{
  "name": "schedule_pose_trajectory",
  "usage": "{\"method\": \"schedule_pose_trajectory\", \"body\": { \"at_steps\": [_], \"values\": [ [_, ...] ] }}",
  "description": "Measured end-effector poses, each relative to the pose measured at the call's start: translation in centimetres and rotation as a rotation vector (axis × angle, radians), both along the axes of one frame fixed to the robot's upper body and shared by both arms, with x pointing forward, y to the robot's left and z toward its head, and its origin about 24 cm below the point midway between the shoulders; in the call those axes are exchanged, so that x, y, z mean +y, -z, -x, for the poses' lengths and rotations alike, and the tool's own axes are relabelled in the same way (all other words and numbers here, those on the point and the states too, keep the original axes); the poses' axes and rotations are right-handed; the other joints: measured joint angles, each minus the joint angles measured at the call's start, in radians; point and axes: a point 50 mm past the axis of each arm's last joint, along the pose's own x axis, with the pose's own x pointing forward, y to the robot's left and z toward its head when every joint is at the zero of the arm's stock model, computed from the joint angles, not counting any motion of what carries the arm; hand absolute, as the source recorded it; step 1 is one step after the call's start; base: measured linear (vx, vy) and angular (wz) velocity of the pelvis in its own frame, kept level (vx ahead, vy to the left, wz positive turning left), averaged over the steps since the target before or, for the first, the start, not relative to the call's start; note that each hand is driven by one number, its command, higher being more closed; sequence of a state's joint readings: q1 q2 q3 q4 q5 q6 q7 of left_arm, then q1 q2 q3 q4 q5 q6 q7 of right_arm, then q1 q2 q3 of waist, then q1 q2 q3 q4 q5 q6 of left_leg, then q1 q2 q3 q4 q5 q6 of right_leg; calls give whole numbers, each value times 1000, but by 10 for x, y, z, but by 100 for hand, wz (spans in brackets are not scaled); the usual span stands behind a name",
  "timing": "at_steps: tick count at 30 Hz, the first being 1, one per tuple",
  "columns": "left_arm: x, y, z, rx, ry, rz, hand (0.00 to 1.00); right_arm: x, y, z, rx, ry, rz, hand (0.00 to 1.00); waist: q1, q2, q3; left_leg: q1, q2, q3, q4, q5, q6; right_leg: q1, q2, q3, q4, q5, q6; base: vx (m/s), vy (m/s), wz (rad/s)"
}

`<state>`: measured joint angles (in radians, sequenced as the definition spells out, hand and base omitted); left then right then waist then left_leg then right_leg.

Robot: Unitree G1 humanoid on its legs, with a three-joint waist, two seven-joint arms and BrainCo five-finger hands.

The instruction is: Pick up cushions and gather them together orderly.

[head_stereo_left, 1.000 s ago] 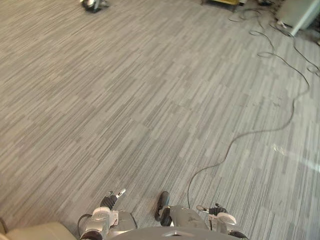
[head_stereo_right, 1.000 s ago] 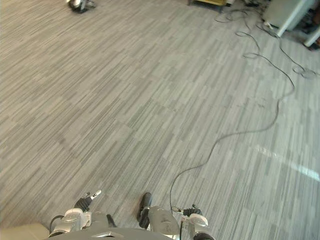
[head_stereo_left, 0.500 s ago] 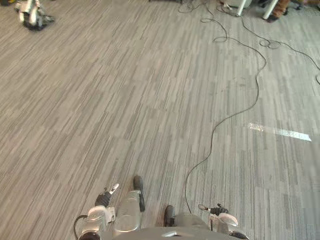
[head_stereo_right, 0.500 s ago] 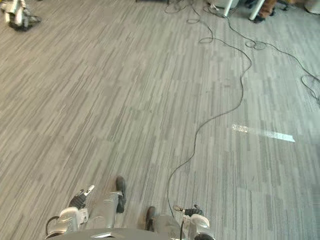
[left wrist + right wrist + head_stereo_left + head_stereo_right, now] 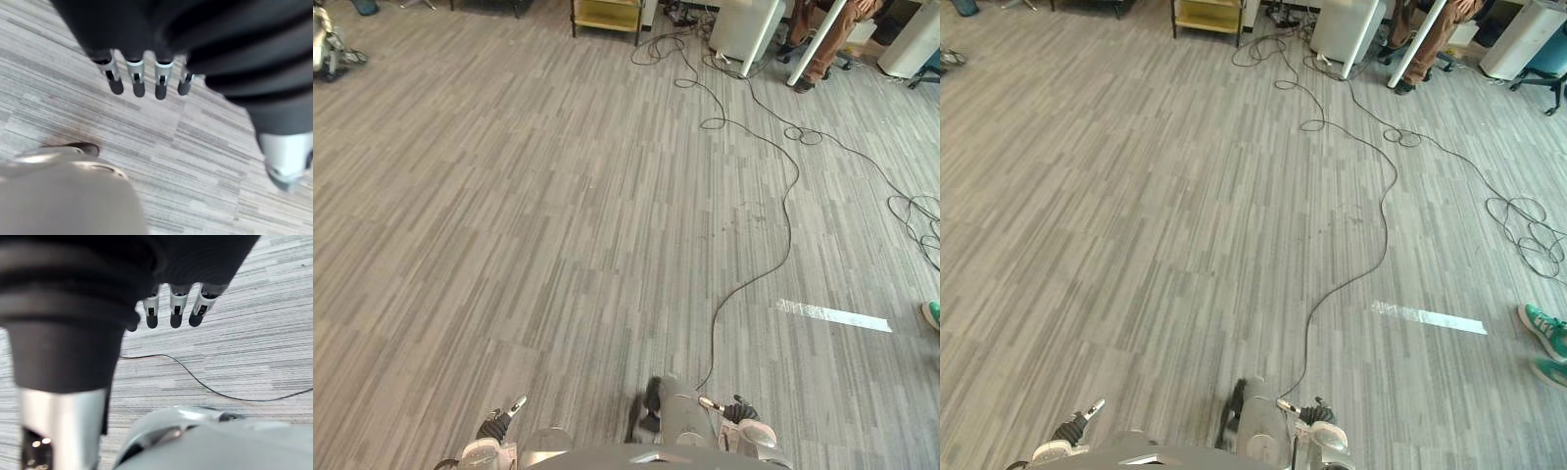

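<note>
My left hand [image 5: 138, 82] hangs low at my side over bare grey carpet, fingers straight and nothing in them; it also peeks in at the bottom edge of the left eye view [image 5: 499, 427]. On the other side my right hand [image 5: 174, 312] hangs the same way, fingers relaxed and empty, above a black cable on the carpet; in the left eye view it sits at the bottom right of centre [image 5: 736, 411].
Black cables [image 5: 783, 196] trail across the carpet from the far right. A yellow shelf [image 5: 607, 12], a white cabinet [image 5: 744, 24] and a seated person's legs [image 5: 827, 44] stand at the far edge. White tape strip [image 5: 832, 314]; a person's teal shoes [image 5: 1545, 331] at right.
The whole picture has swung, so the camera moved: furniture, cables and a person's shoes have come into view, and a beige thing at the lower left has left it. Both hands hang as before.
</note>
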<state>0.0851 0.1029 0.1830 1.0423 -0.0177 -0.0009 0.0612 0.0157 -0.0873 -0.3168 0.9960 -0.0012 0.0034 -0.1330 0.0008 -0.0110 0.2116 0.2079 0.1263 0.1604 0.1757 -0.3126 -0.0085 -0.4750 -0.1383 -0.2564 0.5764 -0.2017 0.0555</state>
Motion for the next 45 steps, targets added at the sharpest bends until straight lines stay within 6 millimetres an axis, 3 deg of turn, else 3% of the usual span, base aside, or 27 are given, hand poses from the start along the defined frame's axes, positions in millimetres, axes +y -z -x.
{"method": "schedule_pose_trajectory", "body": {
  "at_steps": [1,2,5,7,9,11,12,15,17,18,19,20,21,23,24,26,27,28,30,32,34,35,36,37,40,42,45],
  "values": [
    [1,-1,-1,-3,4,-4,0,1,2,5,15,4,-3,0,-10,-9,-1,25,2,-20,-12,-3,-5,18,6,43,-164,80,18,590,-362,75],
    [1,-1,-6,-8,26,-8,0,1,4,11,34,13,-10,0,-20,-10,14,70,11,-69,-26,-12,-18,80,15,42,-240,283,-28,655,-412,59],
    [-15,1,-10,-16,37,31,0,-8,2,11,24,62,0,0,-24,55,24,34,-5,-154,19,24,-57,75,33,18,-103,128,-44,509,-305,24],
    [-16,2,-9,-13,35,34,0,-8,3,14,29,72,-1,0,-26,61,20,44,15,-169,68,47,-83,99,39,-1,-60,68,-56,372,-163,25],
    [-16,-1,-15,-44,-2,42,0,-8,4,20,45,76,-2,0,-27,70,17,-86,48,-210,412,144,-159,204,56,-49,-89,12,-67,479,-203,43],
    [-17,-2,-16,-61,-36,52,0,-11,4,25,54,81,8,0,-11,81,11,-198,91,-183,672,226,-182,293,76,-60,-149,0,-79,465,-117,8],
    [-15,-3,-18,-76,-47,49,0,-10,4,25,51,81,6,0,-2,79,12,-252,121,-114,791,199,-149,355,83,-58,-187,-2,-82,348,-31,-9],
    [-16,-6,-24,-106,-68,52,0,-9,4,22,46,83,3,0,9,70,15,-377,141,26,840,95,-83,519,73,-53,-321,7,-67,446,33,-1],
    [-15,-8,-27,-126,-66,51,0,-9,5,24,50,96,-4,0,21,67,14,-445,125,94,738,43,-66,587,45,-53,-375,13,-57,417,153,-2],
    [-16,-9,-30,-140,-69,56,0,-9,5,24,50,106,-11,0,32,61,12,-479,92,127,575,39,-66,628,13,-56,-405,17,-34,511,273,-7],
    [-18,-9,-31,-141,-50,54,0,-8,5,23,46,113,-15,0,41,63,9,-496,43,128,269,127,-66,673,-18,-55,-436,-5,21,524,317,-6],
    [-18,-9,-30,-140,-55,57,0,-8,5,23,47,114,-16,0,45,65,10,-494,26,115,182,251,-45,692,-27,-51,-452,-20,45,367,260,-7],
    [-17,-8,-28,-136,-62,59,0,-5,6,23,52,109,-23,0,54,54,5,-460,-8,125,150,293,-7,716,-43,-36,-466,-30,52,466,228,15],
    [-12,-9,-30,-143,-58,47,0,9,7,12,43,65,-52,0,56,37,-10,-492,-2,138,219,250,-8,721,1,22,-526,21,1,467,149,4],
    [-8,-9,-27,-138,-79,45,0,18,8,5,34,49,-72,0,80,31,2,-574,58,151,424,224,-27,751,10,27,-564,86,0,332,153,-30],
    [-3,-5,-16,-98,-99,40,0,18,8,4,38,48,-72,0,97,43,-7,-608,63,128,324,193,-48,798,13,60,-590,109,35,345,217,-16],
    [-5,-1,-5,-60,-109,51,0,21,10,7,56,41,-78,0,92,10,-15,-590,30,149,328,200,26,823,-12,66,-593,98,42,394,221,8],
    [-2,1,7,-24,-114,41,0,23,11,9,70,35,-87,0,85,-14,-41,-585,-12,163,330,164,38,803,-55,70,-546,100,44,475,273,13],
    [-2,2,11,-12,-117,43,0,18,11,12,76,45,-77,0,85,-13,-51,-569,-45,166,332,121,52,739,-92,102,-387,97,55,405,245,16],
    [0,2,11,-3,-80,30,0,20,14,21,93,68,-92,0,75,-24,-51,-502,-111,151,291,86,75,580,-144,186,16,155,149,381,235,48],
    [3,2,12,6,-66,20,0,18,13,21,82,86,-97,0,69,-41,-52,-413,-159,136,240,70,80,464,-155,212,334,175,145,346,150,46],
    [3,2,14,11,-66,21,0,16,13,21,86,81,-89,0,69,-39,-52,-356,-176,123,211,61,84,424,-156,186,429,155,118,336,96,29],
    [2,2,14,12,-56,21,0,14,13,21,82,80,-84,0,64,-27,-51,-286,-190,107,164,52,96,380,-153,134,498,98,57,598,129,36],
    [2,3,17,18,-51,19,0,14,11,16,62,76,-79,0,53,-25,-50,-202,-196,81,111,47,107,322,-130,68,507,1,23,513,80,36],
    [2,3,14,20,-40,18,0,6,9,15,49,76,-56,0,27,-20,-44,-89,-182,25,62,22,114,180,-64,-29,274,-91,0,402,-29,59],
    [1,3,13,19,-40,21,0,3,9,18,57,78,-50,0,21,-14,-41,-45,-173,1,23,18,108,143,-27,-35,92,-61,-7,423,-82,57],
    [-2,2,5,2,-31,24,0,4,11,23,81,83,-56,0,-12,-10,-28,77,-146,-80,-80,2,65,116,30,-23,-409,185,16,691,-233,83]
  ]
}}
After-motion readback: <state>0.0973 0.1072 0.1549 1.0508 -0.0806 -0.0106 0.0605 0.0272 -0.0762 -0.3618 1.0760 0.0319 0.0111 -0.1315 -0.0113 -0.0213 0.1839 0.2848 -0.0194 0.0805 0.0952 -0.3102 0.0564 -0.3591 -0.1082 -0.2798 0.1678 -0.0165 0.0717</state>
